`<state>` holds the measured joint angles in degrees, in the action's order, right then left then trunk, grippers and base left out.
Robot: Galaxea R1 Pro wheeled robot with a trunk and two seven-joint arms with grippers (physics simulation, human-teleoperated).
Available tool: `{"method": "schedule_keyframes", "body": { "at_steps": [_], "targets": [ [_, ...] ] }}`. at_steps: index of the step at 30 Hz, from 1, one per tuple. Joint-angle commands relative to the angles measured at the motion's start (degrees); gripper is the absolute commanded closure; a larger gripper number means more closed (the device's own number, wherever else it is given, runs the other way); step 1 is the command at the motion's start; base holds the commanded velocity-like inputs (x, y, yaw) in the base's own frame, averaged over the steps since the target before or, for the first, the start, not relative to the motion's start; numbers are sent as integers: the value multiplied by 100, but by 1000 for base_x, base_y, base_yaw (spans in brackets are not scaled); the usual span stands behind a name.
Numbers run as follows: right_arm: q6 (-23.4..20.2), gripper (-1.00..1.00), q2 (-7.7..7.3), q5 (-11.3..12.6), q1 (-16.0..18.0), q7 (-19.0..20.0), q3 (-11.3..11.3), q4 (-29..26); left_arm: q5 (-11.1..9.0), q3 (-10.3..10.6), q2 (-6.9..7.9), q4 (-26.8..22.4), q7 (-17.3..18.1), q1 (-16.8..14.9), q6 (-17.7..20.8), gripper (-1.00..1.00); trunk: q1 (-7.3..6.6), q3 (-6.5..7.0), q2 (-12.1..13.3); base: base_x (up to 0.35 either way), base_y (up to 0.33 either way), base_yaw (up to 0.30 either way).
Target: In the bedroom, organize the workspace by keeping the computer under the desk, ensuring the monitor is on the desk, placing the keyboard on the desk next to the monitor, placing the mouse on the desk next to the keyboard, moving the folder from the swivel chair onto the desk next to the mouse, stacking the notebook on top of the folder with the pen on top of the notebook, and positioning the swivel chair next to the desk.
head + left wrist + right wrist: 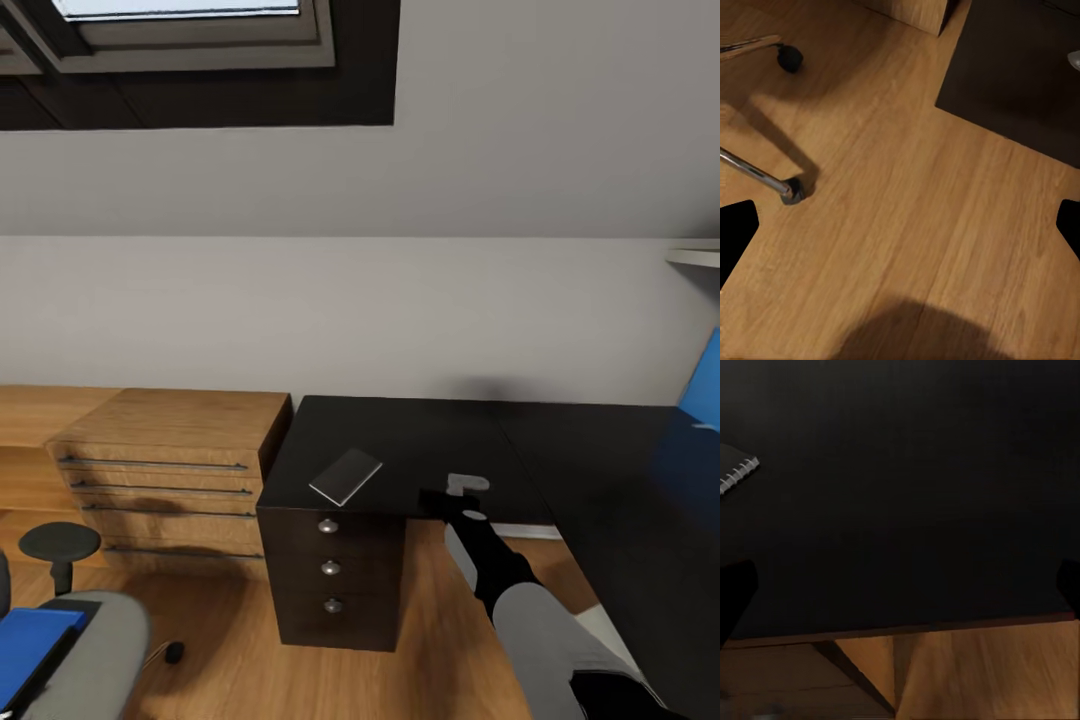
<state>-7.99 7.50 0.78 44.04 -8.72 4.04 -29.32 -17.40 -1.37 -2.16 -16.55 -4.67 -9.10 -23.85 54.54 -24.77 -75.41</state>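
One thin grey notebook [346, 475] with a plain cover lies flat on the glossy black L-shaped desk [420, 430], towards its left end above the black three-drawer unit [332, 575] with round silver knobs. The right wrist view catches its spiral-bound corner [736, 474] at the edge of the dark top. It looks light and stiff enough to lift by one edge, though lying flush on a slick surface it may need sliding to the desk's near edge before the fingers can get under it; the wire-bound side looks the firmer place to pinch.

The right gripper [464, 488] hovers over the desk just right of the notebook, not touching it. Its fingers [733, 600] sit at the far margins of the wrist picture, so it is spread wide and holds nothing. The left gripper [900, 225] is likewise wide and empty, pointing down at the wooden floor [907, 225] near a chrome leg with a black castor [792, 191].

At near left, the bright blue folder [30, 645] rests on the seat of the grey swivel chair [95, 650], well apart from the desk. A light-wood drawer chest [160, 470] stands against the desk's left side, and a blue panel [703, 385] shows at far right. Nothing lies between the right gripper and the notebook.
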Motion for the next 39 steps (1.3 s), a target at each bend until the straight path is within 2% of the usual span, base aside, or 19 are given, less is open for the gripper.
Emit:
{"method": "schedule_keyframes", "body": {
  "at_steps": [1, 5, 10, 26, 39],
  "targets": [
    [38, -100, 5, 16, 1, -13, 18, 7, 18, -13, -3, 3, -16, -4, -15, -100, 1, -9, -4, 68, 0, 192],
    [391, -100, -1, 32, 0, -28, 18, 86, 18, -13, -3, 3, -16, -4, -15, -100, 1, -25, -4, 117, 0, 218],
    [525, -100, -5, 36, -1, -27, 14, 120, 17, -4, -4, 3, -13, -4, -14, -100, 1, -49, -4, 166, 0, 223],
    [561, -100, -12, 42, -1, -17, 13, 128, 18, 6, -4, 3, -7, -4, -15, -100, 1, -96, -4, 230, 0, 32],
    [568, -100, 16, 51, -1, 13, -12, 328, 18, 13, -12, 4, -7, -4, -15, -100, 1, -99, -4, 35, 0, 47]
  ]
}}
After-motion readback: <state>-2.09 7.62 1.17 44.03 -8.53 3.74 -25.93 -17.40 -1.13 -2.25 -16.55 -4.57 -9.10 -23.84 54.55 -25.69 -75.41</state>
